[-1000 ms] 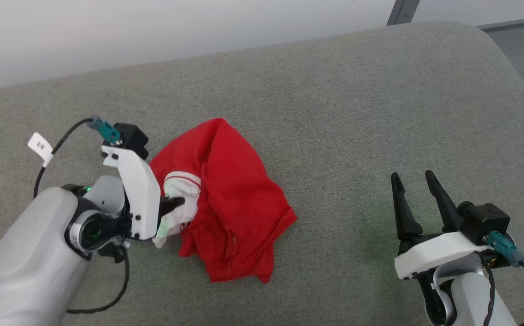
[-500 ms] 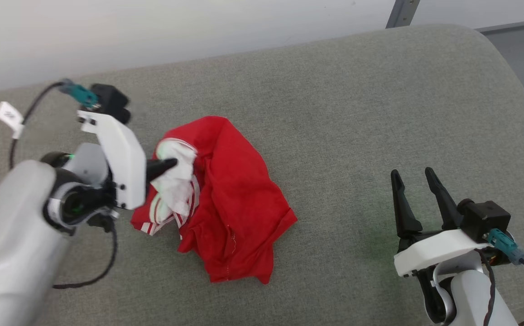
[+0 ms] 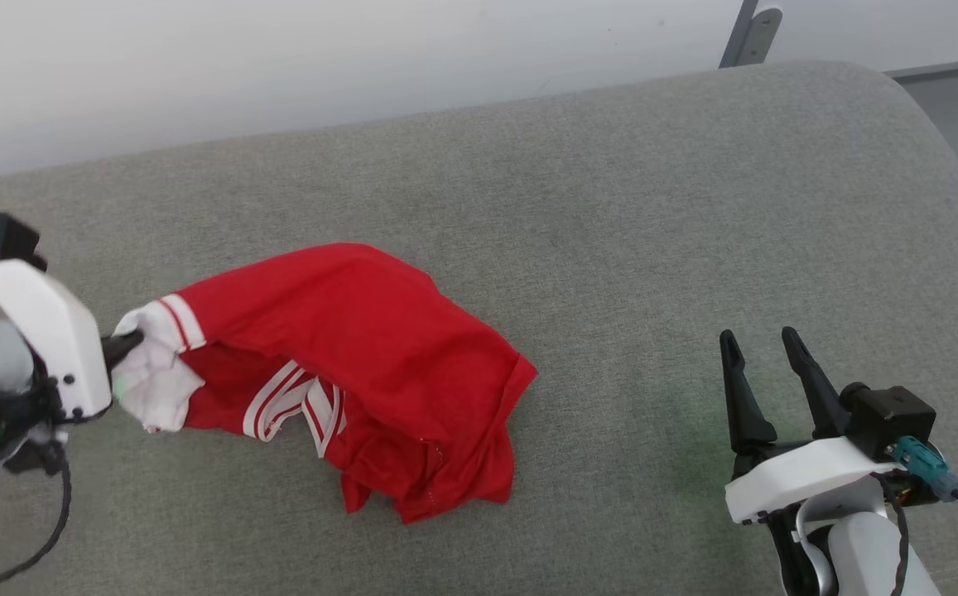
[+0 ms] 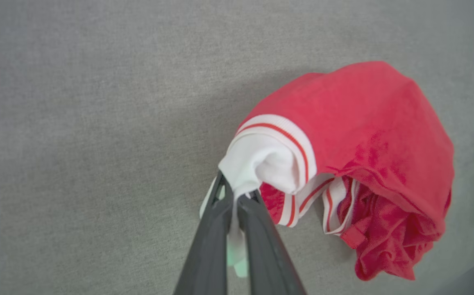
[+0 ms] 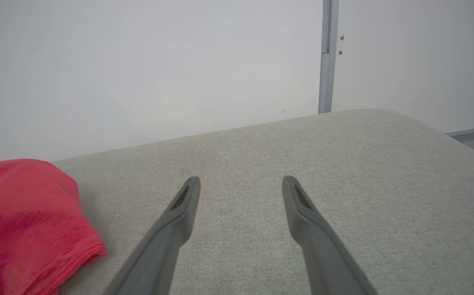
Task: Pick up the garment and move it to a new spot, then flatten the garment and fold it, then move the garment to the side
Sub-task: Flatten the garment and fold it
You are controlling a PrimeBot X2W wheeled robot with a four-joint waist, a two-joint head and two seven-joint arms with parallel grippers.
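To move the garment [image 3: 346, 331] well, lift high enough that the trailing red bulk clears the grey cushion [image 3: 652, 190] rather than dragging (only 1 white corner is pinched, so go slowly). The left gripper [image 3: 124, 345] is clamped tight on that white panel; the rest spreads across the cushion toward the robot's right. The right gripper [image 3: 756, 360], 2 fingers spread wide and empty, stands well apart.
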